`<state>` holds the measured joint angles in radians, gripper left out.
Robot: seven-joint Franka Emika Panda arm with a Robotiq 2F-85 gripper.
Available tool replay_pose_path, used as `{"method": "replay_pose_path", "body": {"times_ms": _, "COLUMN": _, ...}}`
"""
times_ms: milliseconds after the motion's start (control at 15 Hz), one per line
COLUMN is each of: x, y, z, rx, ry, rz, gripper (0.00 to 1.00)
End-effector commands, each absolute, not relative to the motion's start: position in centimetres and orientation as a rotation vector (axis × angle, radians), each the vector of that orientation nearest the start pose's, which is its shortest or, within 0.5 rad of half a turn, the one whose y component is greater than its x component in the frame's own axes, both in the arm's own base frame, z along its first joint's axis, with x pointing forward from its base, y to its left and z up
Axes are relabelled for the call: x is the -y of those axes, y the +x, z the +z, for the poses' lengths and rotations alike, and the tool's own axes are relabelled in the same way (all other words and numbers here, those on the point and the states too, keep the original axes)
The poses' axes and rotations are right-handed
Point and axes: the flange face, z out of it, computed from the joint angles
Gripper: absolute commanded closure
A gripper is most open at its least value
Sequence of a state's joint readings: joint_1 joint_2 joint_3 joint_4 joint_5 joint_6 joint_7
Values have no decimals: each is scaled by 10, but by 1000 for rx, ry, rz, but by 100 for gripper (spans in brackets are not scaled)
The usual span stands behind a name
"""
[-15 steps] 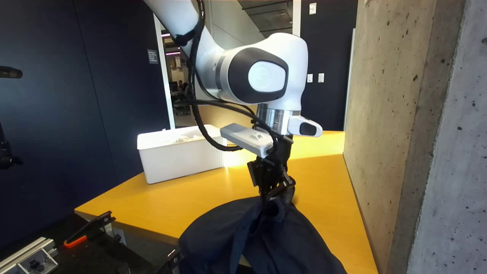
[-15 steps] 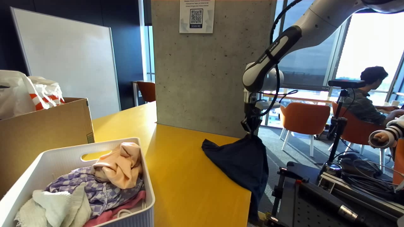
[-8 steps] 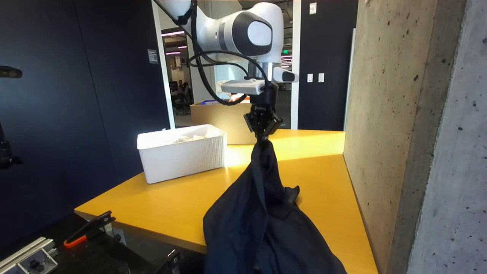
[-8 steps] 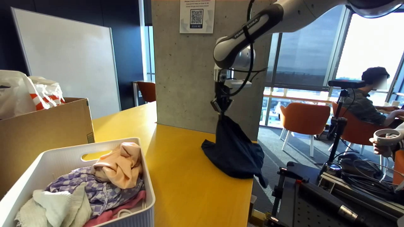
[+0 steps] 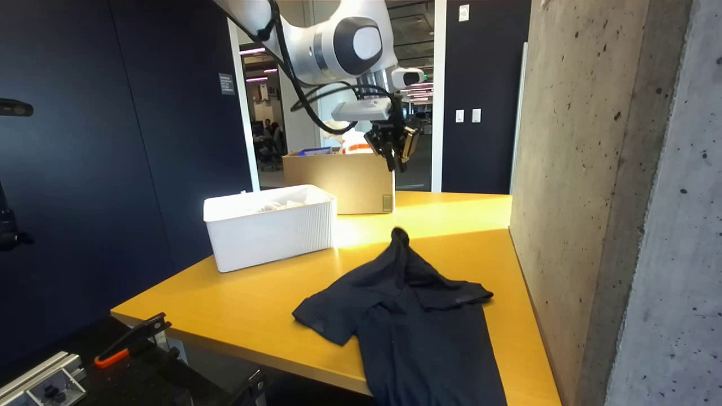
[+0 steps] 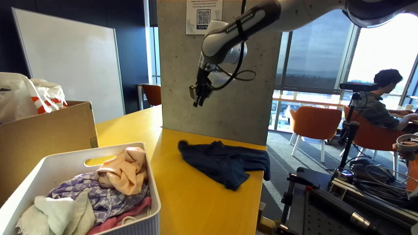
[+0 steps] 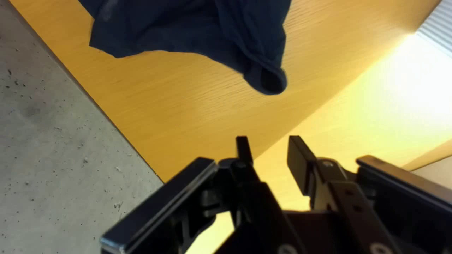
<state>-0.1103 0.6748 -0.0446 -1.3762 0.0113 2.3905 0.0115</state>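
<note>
Hanging bunched from the hand (image 7: 269, 146) half a second ago, the shirt (image 5: 406, 332) has dropped onto the counter (image 5: 254, 307), and the hand has moved off and tilted. It has let go — its fingers (image 7: 300, 164) stand parted, and in the wrist view bare counter shows between their tips and the shirt. Dark and short-sleeved, the shirt lies with a sleeve out to either side and one gathered tip (curled round a small hollow) toward the box (image 5: 338, 183); in an exterior view its other end droops over the counter's edge. A wall (image 5: 586, 197) rises near it. Well apart from the shirt stands the bin (image 5: 271, 242), holding a peach cloth (image 6: 125, 171), a purple checked cloth (image 6: 101, 195), a pale cloth (image 6: 58, 212) and a pink cloth (image 6: 112, 223) in a loose pile. Just beside the bin is the box — cardboard, with bags (image 6: 16, 98) above its rim. Farther off, a man (image 6: 380, 104) sits in a chair (image 6: 375, 138).
</note>
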Motion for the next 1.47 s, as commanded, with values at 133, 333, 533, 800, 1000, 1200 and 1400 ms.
{"method": "replay_pose_path", "body": {"times_ms": 133, "x": 146, "y": 721, "z": 254, "rx": -256, "ry": -3122, "rz": -531, "gripper": 19}}
{"method": "replay_pose_path", "body": {"times_ms": 333, "x": 146, "y": 680, "z": 222, "rx": -239, "ry": -3133, "rz": -441, "gripper": 1}}
{"method": "replay_pose_path", "body": {"times_ms": 533, "x": 131, "y": 643, "z": 210, "rx": -186, "ry": -3090, "rz": -424, "gripper": 0}}
{"method": "replay_pose_path", "body": {"times_ms": 800, "x": 121, "y": 592, "z": 201, "rx": -111, "ry": -3034, "rz": -440, "gripper": 0}}
{"method": "replay_pose_path", "body": {"times_ms": 1000, "x": 109, "y": 566, "z": 192, "rx": -70, "ry": -2941, "rz": -395, "gripper": 0}}
{"method": "replay_pose_path", "body": {"times_ms": 1200, "x": 102, "y": 540, "z": 178, "rx": -114, "ry": -2878, "rz": -325, "gripper": 0}}
{"method": "replay_pose_path", "body": {"times_ms": 1400, "x": 101, "y": 521, "z": 166, "rx": -184, "ry": -2828, "rz": -262, "gripper": 0}}
